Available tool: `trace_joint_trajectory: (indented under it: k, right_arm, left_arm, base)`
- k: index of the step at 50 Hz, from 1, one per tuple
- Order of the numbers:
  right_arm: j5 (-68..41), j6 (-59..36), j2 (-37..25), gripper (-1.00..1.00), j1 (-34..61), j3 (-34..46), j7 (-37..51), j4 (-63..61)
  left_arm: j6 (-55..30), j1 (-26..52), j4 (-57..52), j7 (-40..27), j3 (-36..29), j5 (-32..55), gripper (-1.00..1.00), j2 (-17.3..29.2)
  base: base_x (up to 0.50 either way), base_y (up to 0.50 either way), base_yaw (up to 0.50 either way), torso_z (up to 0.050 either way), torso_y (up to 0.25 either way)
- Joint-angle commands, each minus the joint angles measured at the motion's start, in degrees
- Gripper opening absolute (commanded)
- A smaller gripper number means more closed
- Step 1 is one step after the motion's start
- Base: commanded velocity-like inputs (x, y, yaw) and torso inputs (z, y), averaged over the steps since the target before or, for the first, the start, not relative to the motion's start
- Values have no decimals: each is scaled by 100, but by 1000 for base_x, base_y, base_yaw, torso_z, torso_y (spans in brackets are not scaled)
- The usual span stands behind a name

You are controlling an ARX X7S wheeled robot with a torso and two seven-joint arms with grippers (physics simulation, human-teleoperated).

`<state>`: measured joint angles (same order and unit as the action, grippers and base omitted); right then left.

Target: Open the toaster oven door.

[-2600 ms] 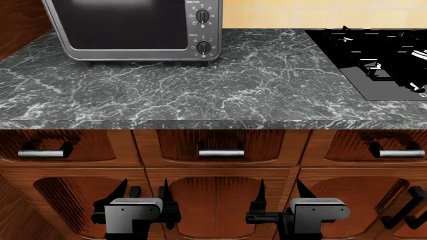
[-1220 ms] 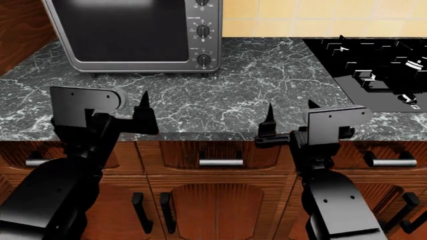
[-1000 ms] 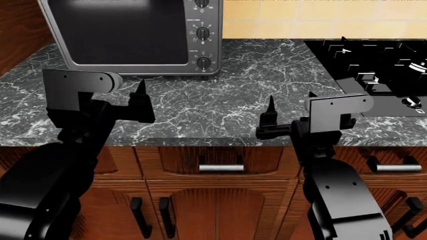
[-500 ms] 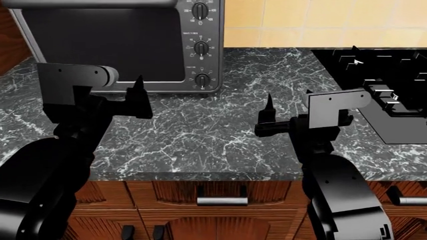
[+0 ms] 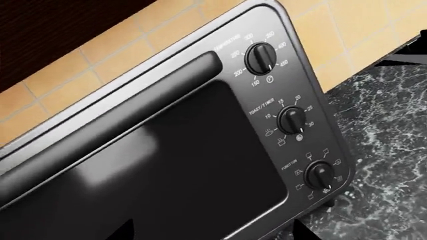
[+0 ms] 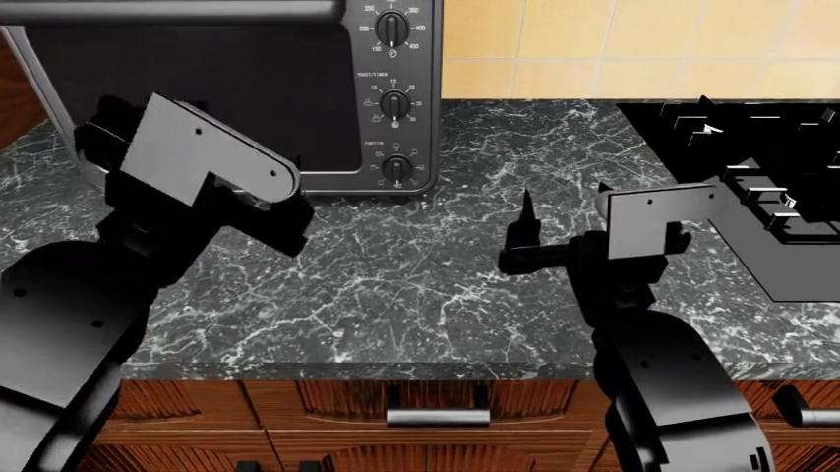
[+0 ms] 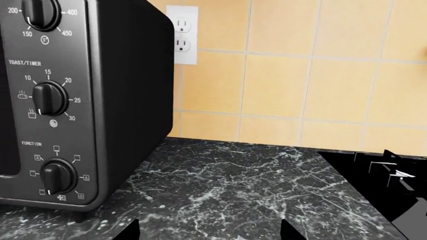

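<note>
The left gripper (image 6: 282, 221) hung just in front of the toaster oven (image 6: 393, 59), its fingers too hidden behind the arm to tell how they stood. The right gripper (image 6: 568, 211) hovered over the marble countertop (image 6: 434, 265), fingers spread wide and holding nothing. The toaster oven door (image 5: 167, 160) sat closed, its bar handle (image 5: 113, 110) along the upper edge, beside three black dials (image 5: 292, 120). A black stovetop (image 6: 749, 177) lay off to the right. A wall outlet (image 7: 181, 35) sat on the tiled backsplash (image 7: 300, 70).
</note>
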<state>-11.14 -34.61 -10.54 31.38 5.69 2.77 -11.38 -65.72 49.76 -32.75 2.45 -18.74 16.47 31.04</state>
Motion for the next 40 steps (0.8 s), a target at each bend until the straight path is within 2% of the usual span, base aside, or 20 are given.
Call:
trace_joint_trajectory:
  k: [1,9,15,27,40]
  right_arm:
    - [-88,35,-8,100,-64,13,-9,-49]
    - [-137,95,-1,100,-63,25,-14,7]
    - [-170,151,7,100,-62,38,-19,67]
    - [-254,224,0,100,-93,28,-18,119]
    - [-316,197,-30,100,-91,55,8,64]
  left_arm:
    - [-403,1549,-615,822,-2539,-869,100,1638]
    - [-3,2595,-524,1675,-4051,-1600,100,2348]
    - [438,3399,2,2416,-4741,-2075,100,2504]
    - [1211,4307,1192,3071,-5448,-2765,100,2317]
    - [2353,4499,2443,2872,-5570,-2841,100,1773]
  base:
    - [0,0,0,0,0]
    - [0,0,0,0,0]
    - [0,0,0,0,0]
    - [0,0,0,0,0]
    - [0,0,0,0,0]
